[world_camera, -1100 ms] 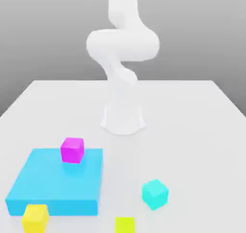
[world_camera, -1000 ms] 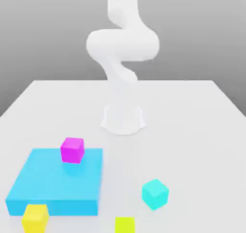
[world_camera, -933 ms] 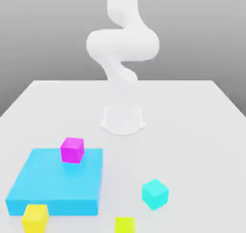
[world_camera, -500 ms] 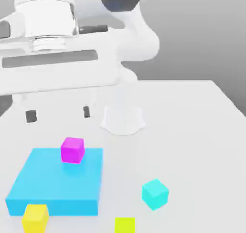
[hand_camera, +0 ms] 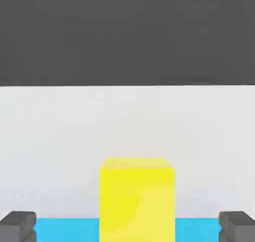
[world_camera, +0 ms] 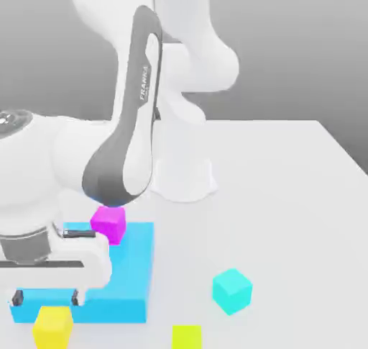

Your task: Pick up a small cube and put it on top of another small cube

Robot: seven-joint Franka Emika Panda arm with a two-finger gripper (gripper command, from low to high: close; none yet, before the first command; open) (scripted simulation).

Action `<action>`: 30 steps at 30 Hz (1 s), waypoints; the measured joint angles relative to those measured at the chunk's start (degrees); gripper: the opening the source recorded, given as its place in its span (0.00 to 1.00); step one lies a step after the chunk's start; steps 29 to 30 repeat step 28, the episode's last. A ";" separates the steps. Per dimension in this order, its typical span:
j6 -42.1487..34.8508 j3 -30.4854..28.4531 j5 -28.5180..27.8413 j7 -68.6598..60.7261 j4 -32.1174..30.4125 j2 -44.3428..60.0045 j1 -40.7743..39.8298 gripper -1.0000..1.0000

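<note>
A yellow cube (world_camera: pixel 52 324) sits on the table at the front corner of the flat blue slab (world_camera: pixel 129 283), at the exterior view's left. My gripper (world_camera: pixel 46 297) hangs just above it, open, one dark fingertip (world_camera: pixel 18 297) on each side. In the hand view the yellow cube (hand_camera: pixel 137 198) stands centred between the widely spread fingertips (hand_camera: pixel 17 225) of the gripper (hand_camera: pixel 127 226), with nothing held. A magenta cube (world_camera: pixel 109 223) rests on the slab near its far edge. A cyan cube (world_camera: pixel 231 291) lies on the table to the exterior view's right.
A yellow-green cube (world_camera: pixel 186 337) sits at the front edge of the exterior view. The arm's white base (world_camera: pixel 183 175) stands mid-table behind the slab. The blue slab (hand_camera: pixel 64 228) shows on both sides of the yellow cube in the hand view.
The arm has swung down from high above the table to the front left. The open gripper has dropped to just over the yellow cube. No cube has moved.
</note>
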 joint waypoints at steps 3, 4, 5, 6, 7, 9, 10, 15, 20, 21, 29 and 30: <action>2.58 1.70 1.48 -1.10 0.62 3.30 -1.44 0.00; 2.57 1.71 1.48 -1.10 0.62 3.30 -1.45 0.00; 2.54 1.71 1.48 -1.11 0.62 3.30 -1.45 0.00; 2.50 1.72 1.49 -1.11 0.62 3.30 -1.45 0.00; 2.47 1.72 1.49 -1.12 0.62 3.30 -1.45 0.00; 2.37 1.69 1.26 -0.98 0.56 3.09 -1.47 0.00; 1.22 0.97 0.55 -0.48 0.28 1.62 -0.90 0.00; -4.58 -0.02 -4.30 3.23 -1.93 -6.91 4.13 0.00; -5.57 4.75 -8.72 7.00 -4.76 -12.80 12.93 0.00; -4.96 5.86 -9.43 7.63 -5.13 -13.05 14.56 0.00; 2.33 8.51 -7.68 6.49 -4.91 -5.93 15.03 1.00; 2.33 8.51 -7.68 6.49 -4.91 -5.93 15.03 1.00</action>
